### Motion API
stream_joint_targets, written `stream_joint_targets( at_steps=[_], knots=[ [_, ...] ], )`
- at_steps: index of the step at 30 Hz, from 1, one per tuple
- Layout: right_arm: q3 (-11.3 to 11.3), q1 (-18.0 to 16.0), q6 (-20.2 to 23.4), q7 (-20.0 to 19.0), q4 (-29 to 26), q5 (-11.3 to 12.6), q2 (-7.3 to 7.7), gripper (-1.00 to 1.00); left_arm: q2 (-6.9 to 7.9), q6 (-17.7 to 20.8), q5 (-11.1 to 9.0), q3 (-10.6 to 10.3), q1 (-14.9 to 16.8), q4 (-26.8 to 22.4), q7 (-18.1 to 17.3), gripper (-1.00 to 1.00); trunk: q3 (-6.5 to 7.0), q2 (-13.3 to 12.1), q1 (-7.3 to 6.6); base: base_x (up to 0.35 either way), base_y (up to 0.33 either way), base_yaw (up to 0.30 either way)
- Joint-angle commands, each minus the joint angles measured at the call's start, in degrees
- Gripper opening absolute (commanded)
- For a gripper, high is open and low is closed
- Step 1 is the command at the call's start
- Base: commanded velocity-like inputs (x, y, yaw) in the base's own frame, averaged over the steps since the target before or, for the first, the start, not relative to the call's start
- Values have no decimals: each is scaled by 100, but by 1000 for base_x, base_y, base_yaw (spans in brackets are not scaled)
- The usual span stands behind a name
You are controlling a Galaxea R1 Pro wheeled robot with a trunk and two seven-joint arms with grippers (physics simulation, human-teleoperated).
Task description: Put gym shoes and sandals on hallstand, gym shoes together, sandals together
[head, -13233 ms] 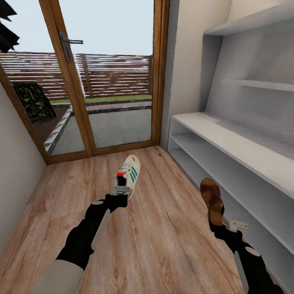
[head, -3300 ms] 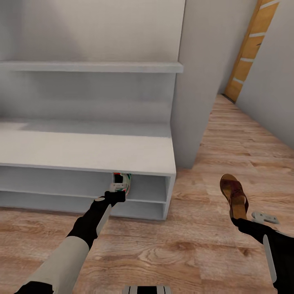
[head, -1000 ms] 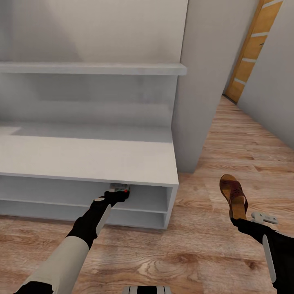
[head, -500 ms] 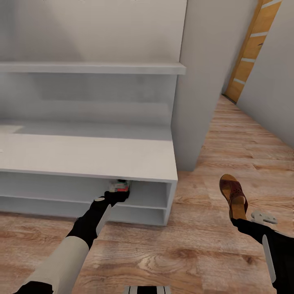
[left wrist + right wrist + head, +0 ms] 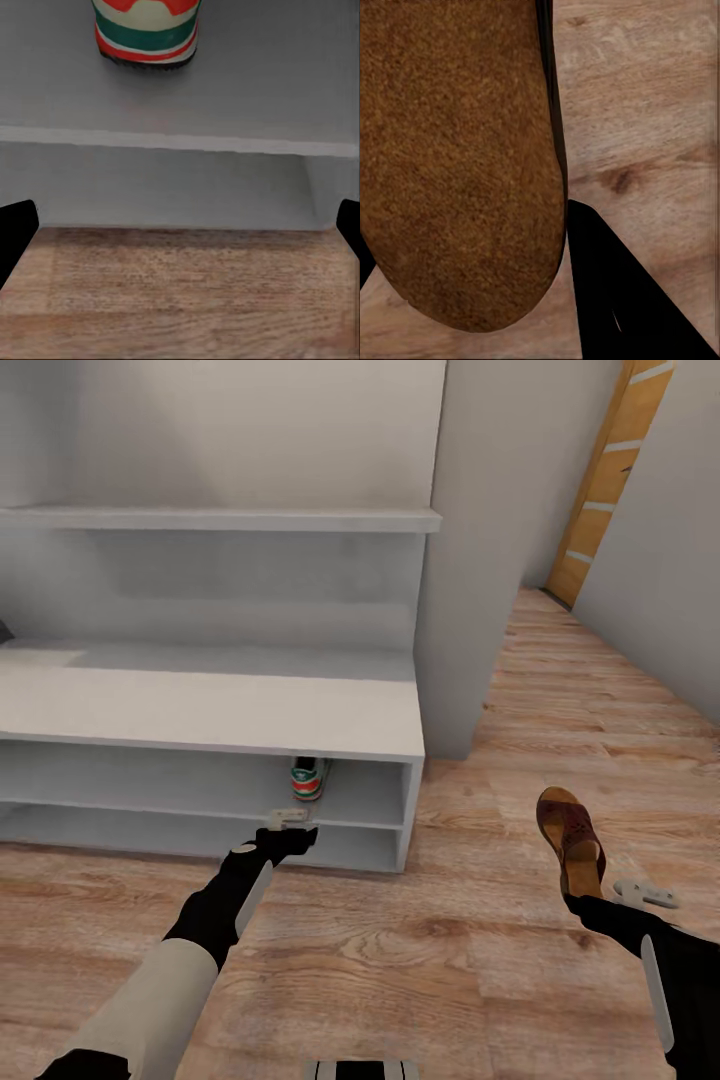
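Here the left gripper [image 5: 289, 819] hangs wide open before the striped gym shoe [image 5: 308, 777] on the hallstand [image 5: 220, 716] shelf. The right gripper [image 5: 590, 895] clamps a suede-textured brown sandal [image 5: 571, 839].

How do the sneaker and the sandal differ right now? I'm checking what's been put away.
The sneaker stands free on the rack's upper low shelf; the sandal is off the rack, held over the floor by the right gripper. The sneaker is cream, green and red; the sandal is plain brown. The left gripper is open, clear of the sneaker.
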State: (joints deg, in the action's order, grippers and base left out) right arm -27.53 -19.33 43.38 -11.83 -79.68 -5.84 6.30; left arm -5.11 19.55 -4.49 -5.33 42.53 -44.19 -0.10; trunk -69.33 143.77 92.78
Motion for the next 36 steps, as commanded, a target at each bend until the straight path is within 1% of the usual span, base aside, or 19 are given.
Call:
stream_joint_targets(
  at_steps=[1, 9, 10, 12, 20, 26, 36],
  knots=[
    [-7, -3, 30, -39, -12, -40, -3, -100, 1, 32, -48, -3, -2, -9, 1, 100, -4, 2, -5, -339, 5, 0],
    [-22, 0, 26, -39, -30, -26, -9, -100, 1, 29, -67, -3, -44, -30, 1, 100, -4, 2, -5, -323, 113, 0],
    [-12, 0, 7, -39, -25, -15, -13, -100, 2, -127, -86, -3, -57, -25, 1, 100, -4, 2, -5, -292, 196, 0],
    [3, 0, -4, -37, -23, -18, -19, -100, 1, -231, -94, -3, -59, -22, -6, 100, -4, 2, -5, -267, 222, 0],
    [15, -1, -9, -37, 0, -19, -23, -100, -12, -265, -155, -11, -67, -11, -20, 100, -4, 2, -5, -217, 257, 0],
    [24, 0, -13, -38, 9, -38, -21, -100, -10, -261, -286, -6, -75, -3, -25, 100, -4, 2, -5, -179, 277, 0],
    [28, -1, -14, -30, 14, -40, -17, -100, 8, -268, -306, -3, -79, -2, -25, 100, -4, 2, -5, -152, 303, 0]
  ],
)
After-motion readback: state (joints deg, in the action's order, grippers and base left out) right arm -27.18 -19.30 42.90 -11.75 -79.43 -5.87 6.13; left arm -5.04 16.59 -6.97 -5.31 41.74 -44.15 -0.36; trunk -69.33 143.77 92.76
